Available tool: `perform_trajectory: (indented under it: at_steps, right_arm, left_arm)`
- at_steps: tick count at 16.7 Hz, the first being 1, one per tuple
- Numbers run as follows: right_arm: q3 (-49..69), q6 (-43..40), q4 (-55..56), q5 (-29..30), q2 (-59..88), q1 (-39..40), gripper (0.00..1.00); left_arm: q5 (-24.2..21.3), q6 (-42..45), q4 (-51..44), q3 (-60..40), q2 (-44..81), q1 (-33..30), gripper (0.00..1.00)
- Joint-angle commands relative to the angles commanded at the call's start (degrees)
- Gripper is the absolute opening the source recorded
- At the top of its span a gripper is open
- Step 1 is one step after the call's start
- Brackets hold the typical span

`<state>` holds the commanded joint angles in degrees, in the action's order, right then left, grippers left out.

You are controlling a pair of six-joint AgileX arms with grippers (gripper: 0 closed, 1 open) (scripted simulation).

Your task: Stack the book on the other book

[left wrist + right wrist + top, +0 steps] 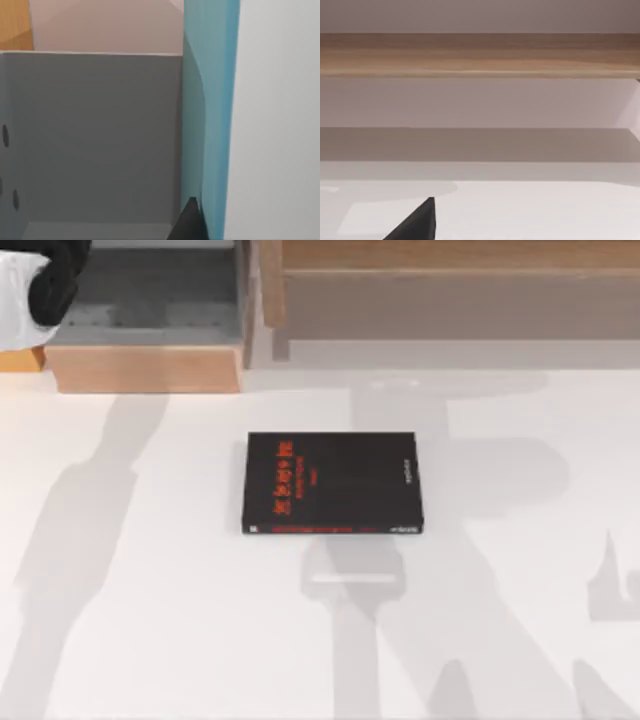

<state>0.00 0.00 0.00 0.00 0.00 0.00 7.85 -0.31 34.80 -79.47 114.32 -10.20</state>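
Presently: other book (332,483) flat on table (150,590), long axis left-right | book (210,125) upright by left fingers (189,220), grip cannot tell.

shelf: wooden board (480,54) running straight across
table (545,210): pale (a dark fingertip (417,222) over it)

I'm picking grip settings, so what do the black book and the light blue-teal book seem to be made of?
The black book, lying flat mid-table, looks like a matte, printed cardboard cover: no glare, red lettering. The light blue-teal book, seen in the left wrist view beside a dark fingertip, looks smooth and plain with a soft sheen, perhaps coated card; its pages aren't discernible.
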Motion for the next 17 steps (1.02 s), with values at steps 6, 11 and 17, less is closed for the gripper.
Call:
perform_trajectory:
  at_steps: [6,11,17]
  right_arm:
    - [0.0,0.0,0.0,0.0,0.0,0.0,1.0]
    - [0.0,0.0,0.0,0.0,0.0,0.0,1.0]
    - [0.0,0.0,0.0,0.0,0.0,0.0,1.0]
  left_arm:
    - [0.2,0.02,-1.05,1.37,-2.43,-0.17,0.0]
    - [0.23,0.1,-1.05,1.23,-2.3,-0.04,0.0]
    - [8.15,11.74,0.14,2.58,-13.78,-3.39,0.0]
